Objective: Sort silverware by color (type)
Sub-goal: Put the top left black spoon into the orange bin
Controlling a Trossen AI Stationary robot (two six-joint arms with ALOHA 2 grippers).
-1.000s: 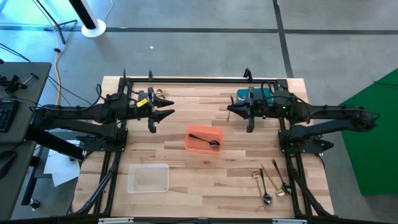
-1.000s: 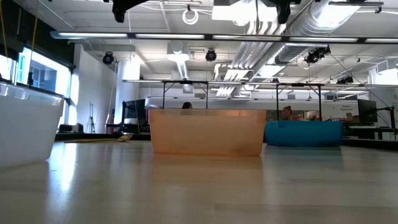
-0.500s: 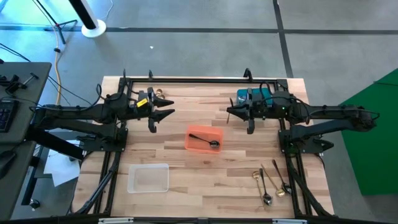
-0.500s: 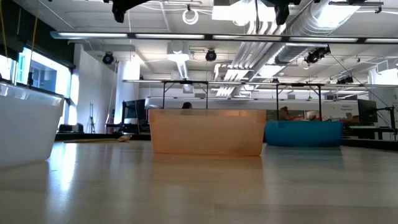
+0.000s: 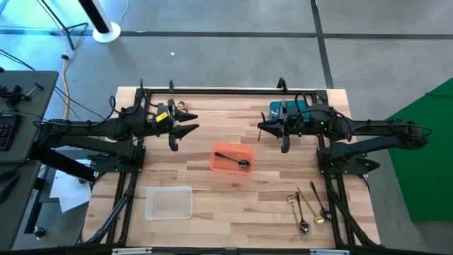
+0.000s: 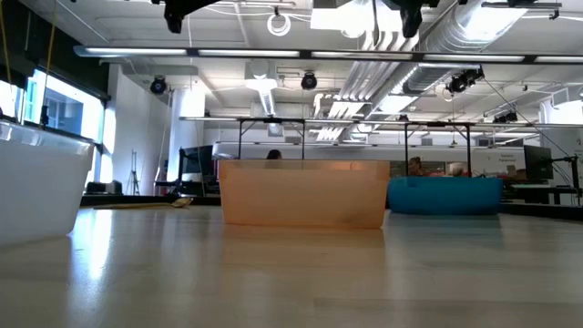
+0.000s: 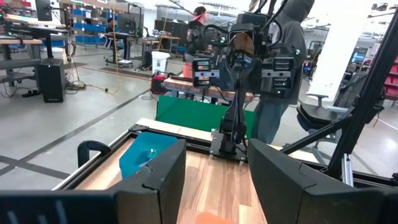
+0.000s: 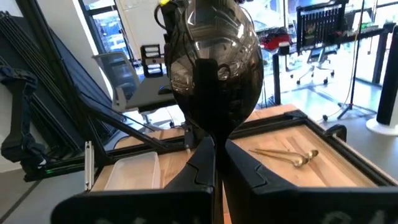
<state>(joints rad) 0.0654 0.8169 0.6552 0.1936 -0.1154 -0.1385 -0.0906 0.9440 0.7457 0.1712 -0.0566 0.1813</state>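
My right gripper [image 5: 261, 128] hangs above the table between the orange bin [image 5: 232, 157] and the blue bin [image 5: 291, 109]; it is shut on a black spoon [image 8: 214, 62]. A second black spoon [image 5: 234, 161] lies in the orange bin. My left gripper [image 5: 190, 129] hovers open over the far left of the table and holds nothing; in its wrist view the fingers [image 7: 163, 173] stand wide apart. Gold pieces [image 5: 181, 106] lie at the far left. Gold and black pieces [image 5: 307, 207] lie at the near right. My right gripper [image 8: 214, 153] pinches the black spoon's handle [image 8: 212, 144] between its two shut fingers. The bowl [image 8: 214, 59] stands out past the fingers, right in front of the wrist camera. The spoon is lifted clear of the table.
A clear bin [image 5: 168, 202] sits at the near left. In the low view the orange bin [image 6: 305, 193] stands in the middle, the blue bin [image 6: 444, 194] to its right and the clear bin [image 6: 36, 182] at the left. A person [image 7: 292, 37] stands beyond the table's right end.
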